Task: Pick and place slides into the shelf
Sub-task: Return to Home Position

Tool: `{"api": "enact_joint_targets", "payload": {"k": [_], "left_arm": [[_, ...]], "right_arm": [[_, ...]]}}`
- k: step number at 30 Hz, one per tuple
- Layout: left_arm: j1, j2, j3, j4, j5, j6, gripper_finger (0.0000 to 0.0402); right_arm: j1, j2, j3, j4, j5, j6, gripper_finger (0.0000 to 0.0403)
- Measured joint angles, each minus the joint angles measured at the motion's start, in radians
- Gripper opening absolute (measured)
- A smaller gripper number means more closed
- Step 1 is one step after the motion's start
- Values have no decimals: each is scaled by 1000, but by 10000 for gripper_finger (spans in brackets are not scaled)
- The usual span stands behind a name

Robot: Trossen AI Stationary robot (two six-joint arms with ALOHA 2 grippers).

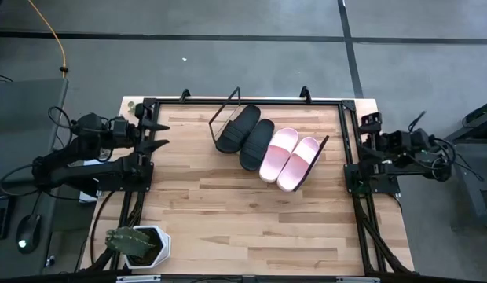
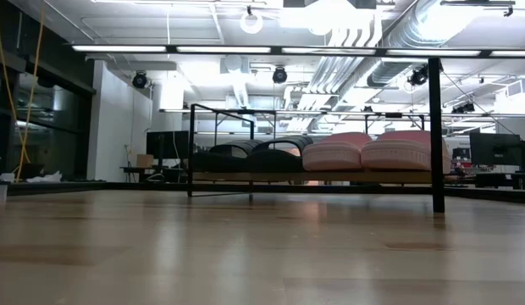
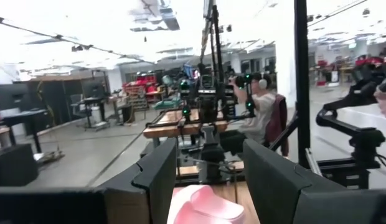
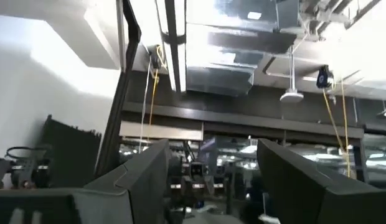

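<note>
At the left edge of the plank-topped table (image 1: pixel 251 220), our left gripper (image 1: pixel 160 135) keeps its pointed dark fingers partly open, holding nothing. A spiky potted plant (image 1: pixel 137 244) sits at that side's corner. Mid-table, the black slides (image 1: pixel 247 134) and rounded pink slides (image 1: pixel 291 157) lie side by side on the wire-framed wooden shelf (image 2: pixel 347 177). At the right edge, our right gripper (image 4: pixel 211 186) is also only partly open, empty.

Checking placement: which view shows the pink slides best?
High view: both pink slides show whole, side by side. Low view shows only their ends; left wrist view, a pink edge; right wrist view, nothing.
</note>
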Motion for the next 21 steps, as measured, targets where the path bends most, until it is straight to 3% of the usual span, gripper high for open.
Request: {"api": "enact_joint_targets", "payload": {"k": [6,15,21], "left_arm": [[0,-43,-125,134,4,-36,168],[0,-75,-296,324,18,-98,168],[0,-87,-383,388,26,-109,168]], "right_arm": [[0,0,-61,-44,-11,68,233],[-1,1,-315,386,108,66,233],[-2,1,-350,397,105,70,233]]}}
